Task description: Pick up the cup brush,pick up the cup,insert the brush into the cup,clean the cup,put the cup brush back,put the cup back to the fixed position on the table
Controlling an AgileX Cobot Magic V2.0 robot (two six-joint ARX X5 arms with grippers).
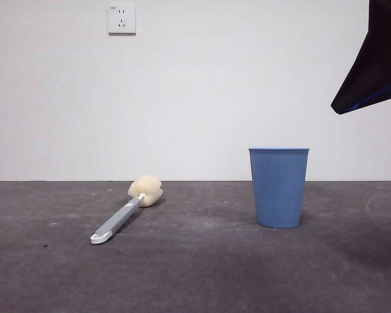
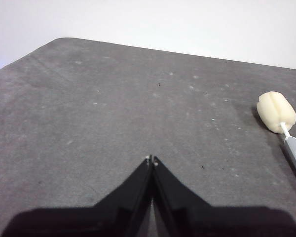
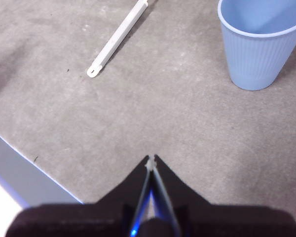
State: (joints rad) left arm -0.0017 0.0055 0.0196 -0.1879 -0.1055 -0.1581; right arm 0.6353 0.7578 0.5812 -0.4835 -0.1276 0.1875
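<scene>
The cup brush (image 1: 126, 212) lies flat on the table (image 1: 195, 274) at the left, its pale-yellow sponge head toward the wall and its white tip toward the front. It also shows in the left wrist view (image 2: 281, 121) and its handle in the right wrist view (image 3: 117, 39). The blue ribbed cup (image 1: 279, 187) stands upright at the right, also in the right wrist view (image 3: 260, 42). My left gripper (image 2: 151, 160) is shut and empty above bare table, apart from the brush. My right gripper (image 3: 151, 160) is shut and empty, raised short of the cup; it shows as a dark tip (image 1: 371, 72) at the top right.
A white wall with a socket (image 1: 122, 19) stands behind the table. The table's near edge (image 3: 34, 170) shows in the right wrist view.
</scene>
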